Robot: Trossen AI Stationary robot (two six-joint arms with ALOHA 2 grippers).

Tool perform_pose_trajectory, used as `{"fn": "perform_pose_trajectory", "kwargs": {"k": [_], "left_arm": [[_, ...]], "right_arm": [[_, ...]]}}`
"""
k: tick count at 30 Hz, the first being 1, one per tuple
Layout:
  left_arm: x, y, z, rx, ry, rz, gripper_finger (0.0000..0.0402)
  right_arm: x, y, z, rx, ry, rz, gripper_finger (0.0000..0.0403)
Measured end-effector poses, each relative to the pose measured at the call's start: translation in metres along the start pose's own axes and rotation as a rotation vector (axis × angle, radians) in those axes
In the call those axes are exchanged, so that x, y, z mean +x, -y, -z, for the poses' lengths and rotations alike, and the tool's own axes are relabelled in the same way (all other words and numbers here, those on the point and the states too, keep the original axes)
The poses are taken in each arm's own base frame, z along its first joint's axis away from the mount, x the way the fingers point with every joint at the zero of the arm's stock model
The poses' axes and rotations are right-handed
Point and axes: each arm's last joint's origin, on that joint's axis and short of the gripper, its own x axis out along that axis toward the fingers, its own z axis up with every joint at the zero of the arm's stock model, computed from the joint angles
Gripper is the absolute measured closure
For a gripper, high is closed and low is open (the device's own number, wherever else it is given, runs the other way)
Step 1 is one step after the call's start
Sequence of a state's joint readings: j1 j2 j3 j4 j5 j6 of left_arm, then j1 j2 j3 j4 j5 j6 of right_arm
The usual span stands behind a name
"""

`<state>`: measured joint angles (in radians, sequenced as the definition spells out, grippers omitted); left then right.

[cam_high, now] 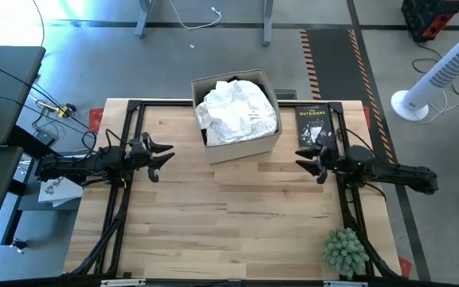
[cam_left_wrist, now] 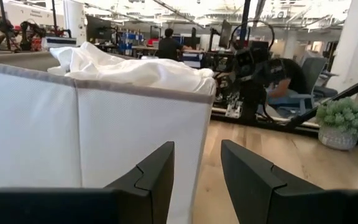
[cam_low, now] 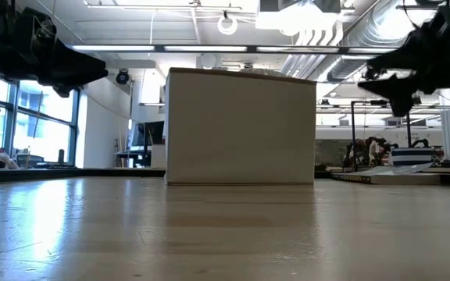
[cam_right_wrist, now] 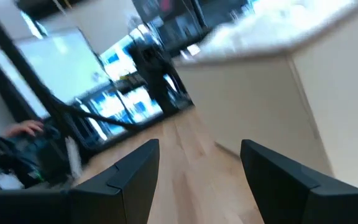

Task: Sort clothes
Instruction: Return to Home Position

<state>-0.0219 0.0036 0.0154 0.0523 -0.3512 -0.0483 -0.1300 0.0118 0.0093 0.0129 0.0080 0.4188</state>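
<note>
White clothes (cam_high: 239, 109) lie piled in a pale fabric box (cam_high: 241, 143) that stands on the table's far middle; the heap rises above the rim (cam_left_wrist: 129, 68). My left gripper (cam_high: 164, 155) hangs open above the table to the left of the box, its fingers (cam_left_wrist: 157, 177) pointing level at it. My right gripper (cam_high: 307, 158) hangs open to the right of the box, with nothing between its fingers (cam_right_wrist: 135, 171). In the low view the box (cam_low: 241, 129) hides its contents.
A black paperback book (cam_high: 312, 123) lies at the far right of the table, just behind my right gripper. A small green plant (cam_high: 345, 251) stands at the near right corner. Bare wooden tabletop (cam_high: 229, 223) spreads in front of the box.
</note>
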Motion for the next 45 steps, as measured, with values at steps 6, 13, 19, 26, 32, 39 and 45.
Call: {"fn": "perform_pose_trajectory", "kwargs": {"k": [6,13,19,26,32,39,45], "left_arm": [[0.0000,-0.0001,0.0003,0.001,-0.003,-0.002,0.0271],[0.0000,0.0000,0.0004,0.001,-0.004,0.001,0.0271],[-0.0008,0.0028,0.0005,-0.001,-0.006,0.031,0.0271],[-0.0013,0.0045,0.0006,-0.002,-0.007,0.050,0.0271],[-0.0013,0.0048,0.0006,-0.002,-0.007,0.052,0.0271],[-0.0013,0.0046,0.0006,-0.002,-0.007,0.050,0.0271],[-0.0013,0.0046,0.0006,-0.002,-0.007,0.050,0.0271]], "right_arm": [[-0.0007,-0.0034,-0.0042,0.001,0.043,-0.039,0.0179],[-0.0004,-0.0020,-0.0011,0.000,0.010,-0.024,0.0179],[-0.0003,-0.0014,0.0000,-0.053,0.001,-0.014,0.0179],[-0.0003,-0.0013,0.0000,-0.272,0.003,-0.013,0.0179],[-0.0003,-0.0015,0.0001,-0.340,0.001,-0.019,0.0179],[-0.0003,-0.0016,0.0001,-0.341,0.001,-0.021,0.0179],[-0.0003,-0.0016,0.0001,-0.341,0.001,-0.021,0.0179]]}}
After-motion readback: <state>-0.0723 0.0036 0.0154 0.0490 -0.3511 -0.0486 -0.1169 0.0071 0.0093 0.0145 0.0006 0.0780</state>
